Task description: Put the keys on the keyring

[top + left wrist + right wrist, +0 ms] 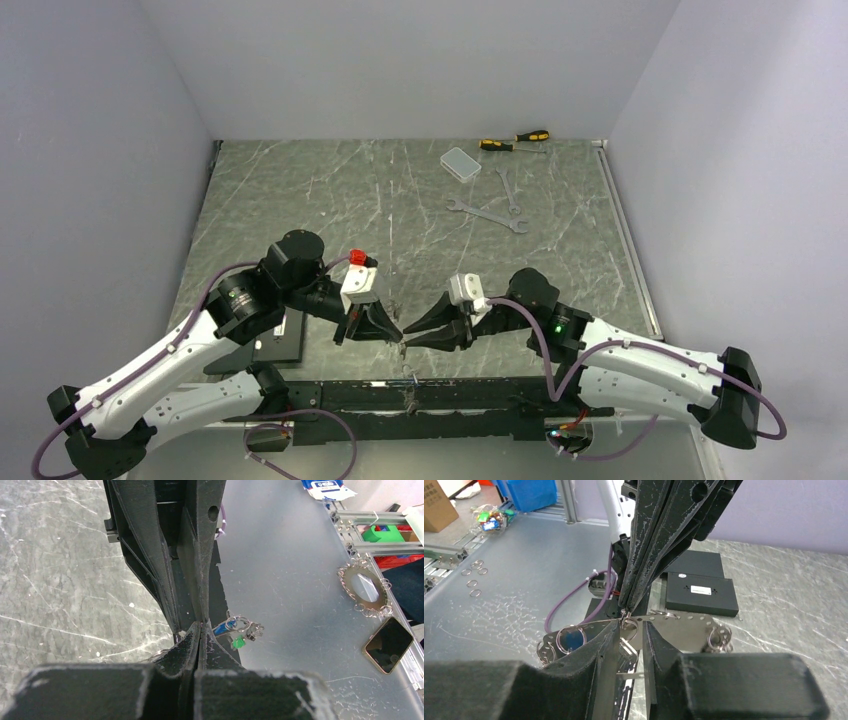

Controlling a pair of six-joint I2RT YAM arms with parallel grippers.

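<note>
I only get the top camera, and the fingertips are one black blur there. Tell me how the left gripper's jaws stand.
Observer: The left wrist view shows the left gripper with its fingers pressed tight together. I cannot tell what, if anything, is pinched between them.
Operator: Now find me the keys.
Observer: In the same view, the keys, one with a blue head and one with a green head, sit in a bunch close beside those fingertips.

No legible text; white label point(700, 589) on black box point(720, 603) too small to read.
</note>
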